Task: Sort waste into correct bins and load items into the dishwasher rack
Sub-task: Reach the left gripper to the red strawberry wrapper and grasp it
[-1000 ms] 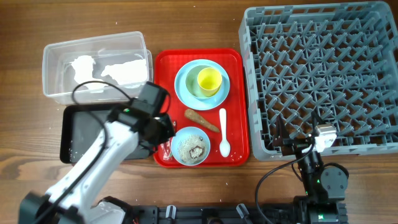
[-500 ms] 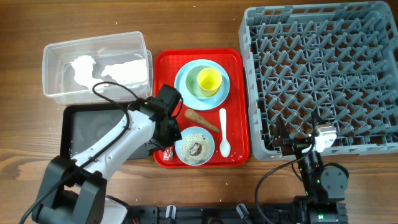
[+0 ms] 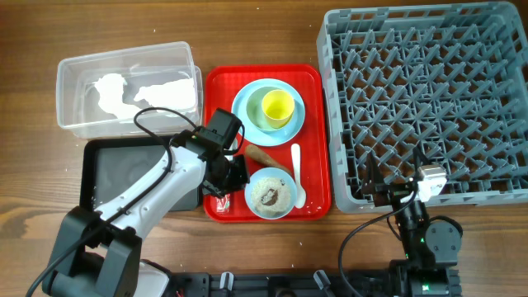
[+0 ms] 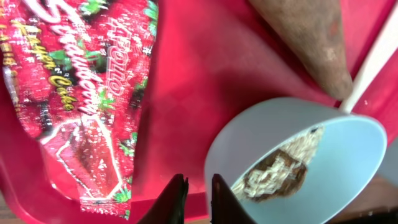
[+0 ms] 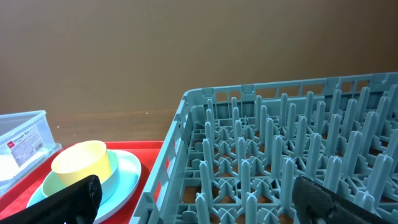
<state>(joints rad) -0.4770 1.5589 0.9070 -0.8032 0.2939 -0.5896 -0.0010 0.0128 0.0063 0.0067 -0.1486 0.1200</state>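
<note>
On red tray [image 3: 216,99], bowl [image 3: 271,193] nudged rightward

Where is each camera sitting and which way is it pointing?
Overhead: above the table, looking straight down on the red tray, rack and tub; left arm and right arm show.
Left wrist: just over the tray, facing down at the wrapper and bowl; its fingertips show.
Right wrist: low by the rack, looking level across it and the yellow cup; its fingers show.
Shared: overhead and left wrist both show the bowl; overhead and right wrist, the cup.
</note>
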